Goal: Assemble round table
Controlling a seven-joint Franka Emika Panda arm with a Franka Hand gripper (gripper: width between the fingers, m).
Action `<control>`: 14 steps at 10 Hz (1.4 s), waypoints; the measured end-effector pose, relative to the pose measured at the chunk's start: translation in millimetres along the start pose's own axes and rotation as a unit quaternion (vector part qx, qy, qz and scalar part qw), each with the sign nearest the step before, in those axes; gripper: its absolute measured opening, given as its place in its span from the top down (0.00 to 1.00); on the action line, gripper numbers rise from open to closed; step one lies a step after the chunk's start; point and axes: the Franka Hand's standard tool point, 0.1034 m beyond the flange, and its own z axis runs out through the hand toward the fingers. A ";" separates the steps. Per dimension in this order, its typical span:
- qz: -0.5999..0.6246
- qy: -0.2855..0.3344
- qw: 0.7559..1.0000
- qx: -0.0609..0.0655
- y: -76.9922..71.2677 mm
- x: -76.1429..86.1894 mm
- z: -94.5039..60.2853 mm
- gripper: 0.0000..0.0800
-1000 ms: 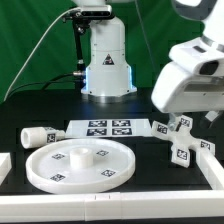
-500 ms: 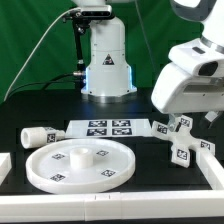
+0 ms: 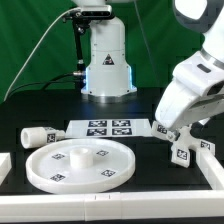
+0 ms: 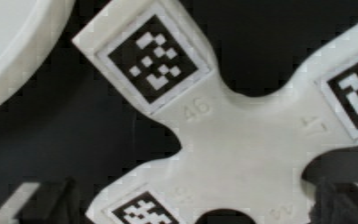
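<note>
Black surface [image 3: 150, 165], green backdrop [image 3: 30, 40] | I see the claw [image 4: 185, 198] wide open above the cross-shaped base [image 4: 229, 120] at the exterior view's right, nothing gripped | rimmed disc [image 3: 78, 163] lies flat up front, hub [image 3: 79, 153] in its centre | short leg [image 3: 33, 137] lies beyond it, near the marker board [image 3: 108, 128].

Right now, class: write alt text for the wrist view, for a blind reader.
A white cross-shaped base with square black-and-white tags fills the view, on a black table. The open pincer hangs over it; the edge of a round disc shows beside it.
</note>
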 end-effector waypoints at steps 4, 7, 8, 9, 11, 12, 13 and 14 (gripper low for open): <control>0.051 -0.039 0.998 -0.001 -14.3 -4.8 0.4 0.19; 0.051 -0.039 0.998 -0.001 -14.1 -4.9 0.9 0.19; 0.050 -0.039 0.998 -0.001 -14.4 -4.6 2.2 0.19; 0.050 -0.038 0.998 0.000 -15.2 -4.0 6.7 0.19; 0.050 -0.038 0.998 0.002 -16.6 -1.9 13.6 0.19; 0.048 -0.040 0.998 0.002 -19.4 -0.8 16.7 0.19; 0.045 -0.042 0.998 0.002 -22.2 0.0 19.0 0.19; 0.043 -0.044 0.998 0.002 -24.0 0.2 21.0 0.19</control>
